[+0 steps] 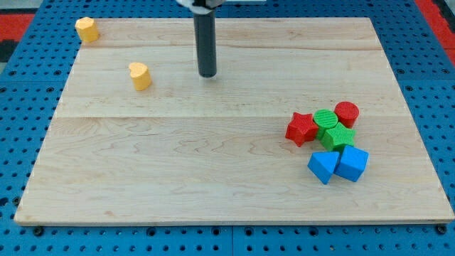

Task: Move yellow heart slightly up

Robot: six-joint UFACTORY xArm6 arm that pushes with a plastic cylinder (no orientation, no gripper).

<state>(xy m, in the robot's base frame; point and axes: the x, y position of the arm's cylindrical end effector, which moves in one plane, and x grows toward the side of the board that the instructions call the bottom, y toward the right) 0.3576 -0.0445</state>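
A yellow block that looks heart-shaped lies on the wooden board, in its upper left part. A second yellow block sits at the board's top left corner; I cannot make out its shape. My tip rests on the board to the right of the heart-like block, about level with it and well apart from it. It touches no block.
A tight cluster lies at the view's right: a red star, a green round block, a red round block, a green block, a blue triangular block and a blue block.
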